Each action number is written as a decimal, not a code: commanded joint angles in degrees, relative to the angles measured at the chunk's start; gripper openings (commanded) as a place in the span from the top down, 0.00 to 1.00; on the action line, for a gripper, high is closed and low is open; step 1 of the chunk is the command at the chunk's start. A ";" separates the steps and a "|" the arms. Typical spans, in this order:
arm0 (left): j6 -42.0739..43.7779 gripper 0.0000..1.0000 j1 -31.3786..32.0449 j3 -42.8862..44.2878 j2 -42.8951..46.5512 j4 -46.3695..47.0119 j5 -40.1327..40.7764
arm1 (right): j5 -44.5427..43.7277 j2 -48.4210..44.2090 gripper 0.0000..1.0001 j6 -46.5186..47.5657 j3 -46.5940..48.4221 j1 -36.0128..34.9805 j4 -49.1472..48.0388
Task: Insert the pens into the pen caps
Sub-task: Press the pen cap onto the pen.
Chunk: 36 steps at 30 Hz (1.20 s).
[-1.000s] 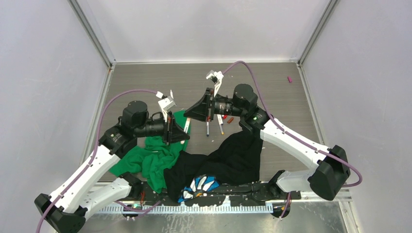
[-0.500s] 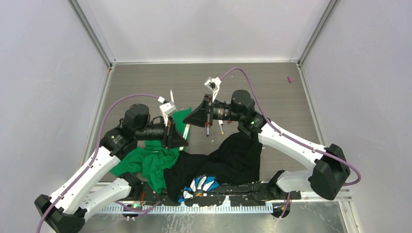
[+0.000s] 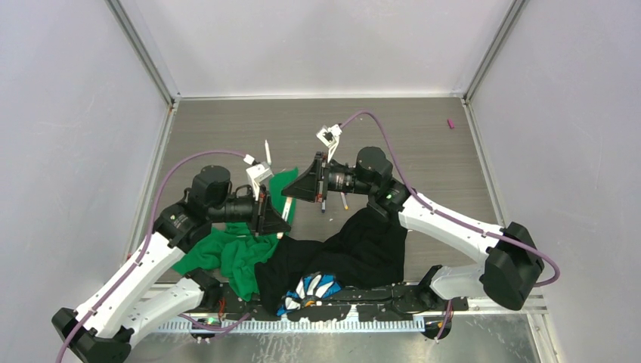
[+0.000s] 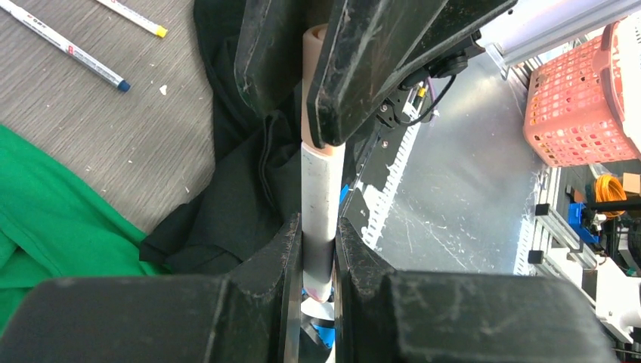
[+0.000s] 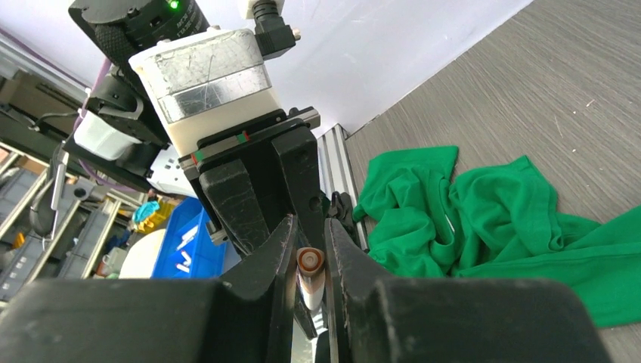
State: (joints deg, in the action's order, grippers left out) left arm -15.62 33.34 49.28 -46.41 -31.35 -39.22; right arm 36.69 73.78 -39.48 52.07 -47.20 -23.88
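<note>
Table [image 3: 423, 144]: grey wood-grain surface; both arms are raised above its near half, heads facing one another.

Black cloth [image 3: 363, 249]: crumpled, below and on the near side of both grippers.

Green cloth [image 3: 234, 253]: crumpled, under the left gripper and to its outer side, touching the black cloth.

Left gripper [image 4: 318, 231]: jaws drawn in narrow, clamped on the white barrel of a pen [image 4: 322, 189]. The pen projects forward from the fingertips toward the opposing gripper.

Right gripper [image 5: 308, 242]: jaws likewise narrow, clamped on a pale peach pen cap [image 5: 308, 262], held a short way off from the left gripper. In the left wrist view the cap sits in line with the barrel and meets its end. Whether it is fully seated cannot be told.

Loose items: a blue-tipped pen [image 4: 68, 51] and a yellow-tipped pen [image 4: 136, 19] lie on the bare table beneath the right gripper, near each other but apart. A magenta cap [image 3: 450, 123] lies well apart from both grippers, toward the far right corner.
</note>
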 commanded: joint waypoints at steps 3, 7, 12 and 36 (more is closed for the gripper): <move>-1.40 1.00 -2.17 3.12 1.42 20.52 8.42 | 8.37 1.88 1.00 -4.05 -3.02 -7.47 12.30; -1.76 1.00 -2.72 2.98 1.80 20.87 8.32 | 8.25 1.87 1.00 -4.59 -3.82 -8.17 11.71; -2.83 1.00 -3.98 2.61 2.42 22.29 6.41 | 10.51 0.87 1.00 -1.61 -4.94 -8.38 13.56; 5.05 0.32 -4.18 5.75 -1.90 14.77 0.13 | -24.36 -5.25 1.00 5.32 3.47 -6.56 28.29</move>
State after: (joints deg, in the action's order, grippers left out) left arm -13.80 29.39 50.46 -49.17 -26.63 -40.56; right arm 22.35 70.70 -37.58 52.27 -53.01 -8.75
